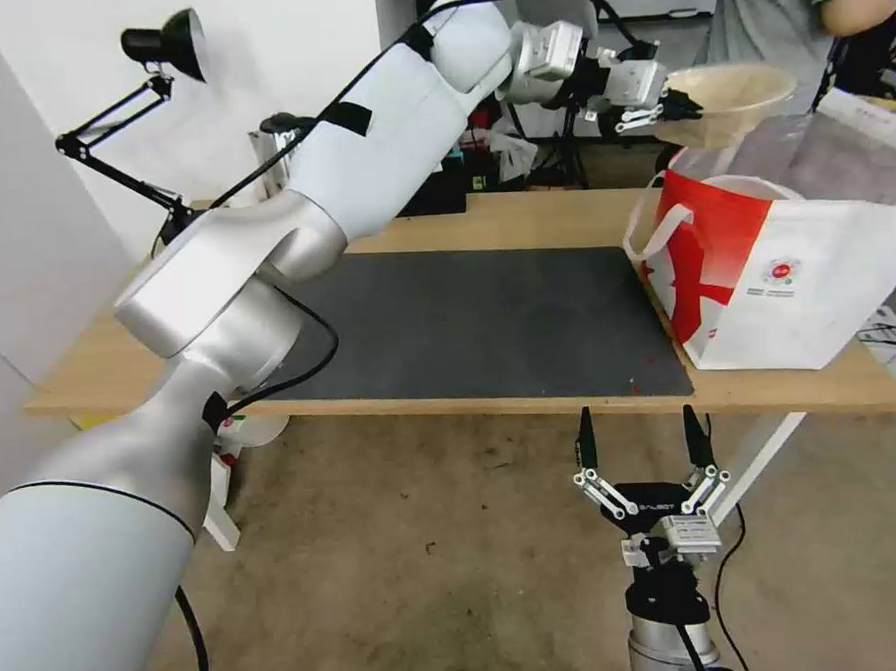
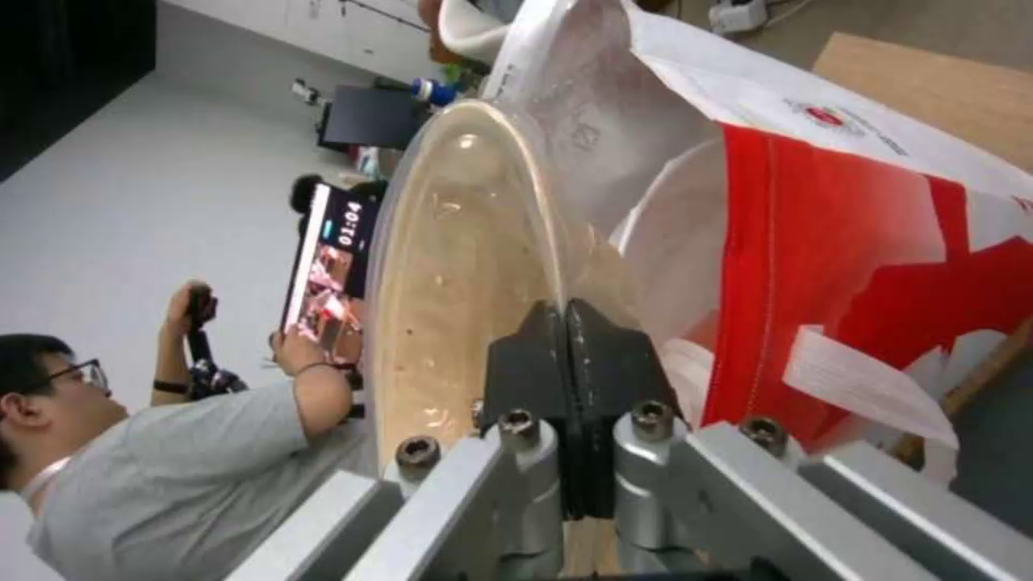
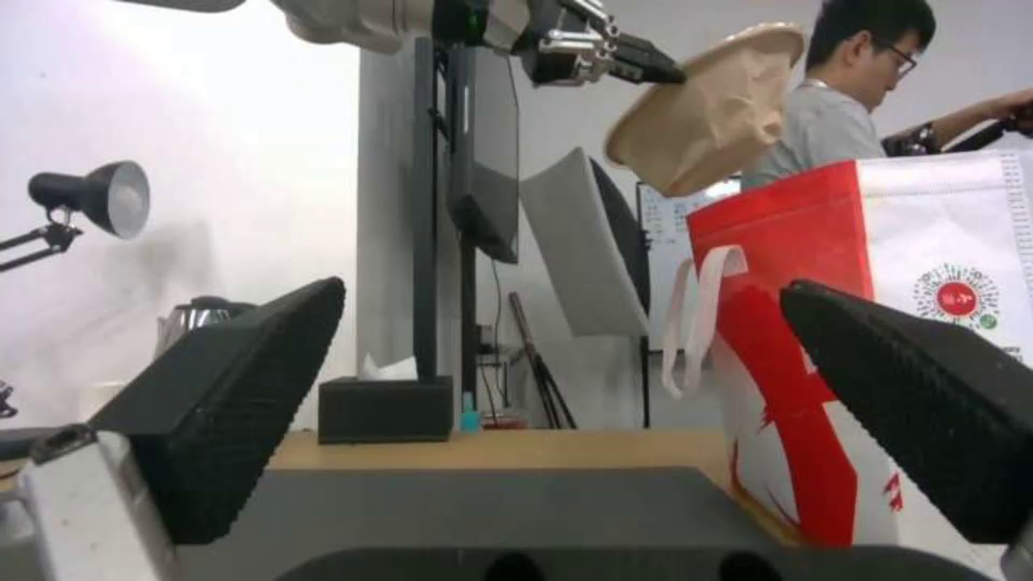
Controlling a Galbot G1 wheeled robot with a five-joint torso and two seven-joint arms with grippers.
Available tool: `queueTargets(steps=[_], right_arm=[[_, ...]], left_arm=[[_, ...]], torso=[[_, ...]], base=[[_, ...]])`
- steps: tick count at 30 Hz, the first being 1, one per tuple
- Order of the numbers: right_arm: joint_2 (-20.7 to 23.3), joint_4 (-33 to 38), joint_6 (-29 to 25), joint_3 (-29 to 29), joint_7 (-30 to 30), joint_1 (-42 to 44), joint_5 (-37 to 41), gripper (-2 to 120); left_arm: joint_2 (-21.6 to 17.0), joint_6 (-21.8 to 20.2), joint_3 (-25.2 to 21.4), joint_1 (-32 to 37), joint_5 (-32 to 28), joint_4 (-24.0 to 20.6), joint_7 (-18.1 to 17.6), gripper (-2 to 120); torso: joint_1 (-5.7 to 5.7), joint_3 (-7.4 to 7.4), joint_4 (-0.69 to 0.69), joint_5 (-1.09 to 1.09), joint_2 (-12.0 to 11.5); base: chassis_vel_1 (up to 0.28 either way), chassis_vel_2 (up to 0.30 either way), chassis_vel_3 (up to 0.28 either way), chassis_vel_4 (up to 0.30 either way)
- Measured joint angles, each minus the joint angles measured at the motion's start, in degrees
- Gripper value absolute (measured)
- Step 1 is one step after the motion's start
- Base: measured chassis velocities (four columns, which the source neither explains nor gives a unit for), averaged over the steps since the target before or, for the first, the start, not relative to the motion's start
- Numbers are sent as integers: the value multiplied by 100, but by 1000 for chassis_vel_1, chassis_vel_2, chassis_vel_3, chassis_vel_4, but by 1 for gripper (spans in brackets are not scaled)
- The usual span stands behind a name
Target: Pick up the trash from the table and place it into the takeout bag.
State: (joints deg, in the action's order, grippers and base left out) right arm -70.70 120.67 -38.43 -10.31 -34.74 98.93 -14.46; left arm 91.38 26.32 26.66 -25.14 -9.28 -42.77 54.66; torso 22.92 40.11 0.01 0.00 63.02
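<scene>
My left end effector (image 1: 678,106) pinched the bowl's (image 1: 734,98) rim above the bag (image 1: 796,287); my right end effector (image 1: 642,443) waited open, above counter (image 1: 522,221) height.

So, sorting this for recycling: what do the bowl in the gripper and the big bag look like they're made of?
The beige bowl, pinched at its rim by the left gripper, looks like thin moulded pulp or fibre with a glossy inner face, though plastic is possible. The takeout bag looks like soft non-woven fabric, since its walls sag and crease, with a silvery lining inside.
</scene>
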Motion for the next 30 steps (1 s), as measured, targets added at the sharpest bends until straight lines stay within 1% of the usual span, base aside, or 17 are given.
queueTargets(steps=[7, 11, 18, 19, 21, 23, 25, 27, 28, 29, 30], right_arm=[[0, 0, 0, 0, 0, 0, 0, 100], [0, 0, 0, 0, 0, 0, 0, 100], [0, 0, 0, 0, 0, 0, 0, 100], [0, 0, 0, 0, 0, 0, 0, 100], [0, 0, 0, 0, 0, 0, 0, 100], [0, 0, 0, 0, 0, 0, 0, 100], [0, 0, 0, 0, 0, 0, 0, 100], [0, 0, 0, 0, 0, 0, 0, 100], [0, 0, 0, 0, 0, 0, 0, 100], [0, 0, 0, 0, 0, 0, 0, 100], [0, 0, 0, 0, 0, 0, 0, 100]], left_arm=[[-3, 25, 176, 0, -77, -21, -124, 0], [-5, 105, 363, 0, -190, -17, -272, 0], [-8, 123, 437, 14, -237, -44, -327, 0], [-8, 125, 438, 18, -237, -53, -333, 5], [-9, 126, 439, 19, -237, -58, -338, 8], [-9, 159, 473, 15, -244, -80, -426, 20], [-9, 164, 487, 6, -250, -83, -440, 22], [-10, 175, 517, -25, -272, -86, -483, 30], [-11, 183, 544, -51, -292, -88, -523, 37], [-11, 185, 559, -67, -302, -90, -543, 41], [-11, 185, 559, -67, -302, -90, -543, 41]], torso=[[0, 0, -1, 0, 0], [0, 0, -1, 1, 0], [0, 0, -1, 0, 0], [0, 0, -1, 0, 0], [0, 0, -1, 0, 0], [0, 0, -1, 0, 0], [0, 0, -1, 1, 0], [0, 0, -1, 0, 1], [0, 0, -1, 0, 1], [0, 0, -1, 0, 1], [0, 0, -1, 0, 1]], base=[[0, 0, 0, 0], [0, 0, 0, 0], [0, 0, 0, 0], [0, 0, 0, 0], [0, 0, 0, 0], [0, 0, 0, 0], [0, 0, 0, 0], [0, 0, 0, 0], [0, 0, 0, 0], [0, 0, 0, 0], [0, 0, 0, 0]])
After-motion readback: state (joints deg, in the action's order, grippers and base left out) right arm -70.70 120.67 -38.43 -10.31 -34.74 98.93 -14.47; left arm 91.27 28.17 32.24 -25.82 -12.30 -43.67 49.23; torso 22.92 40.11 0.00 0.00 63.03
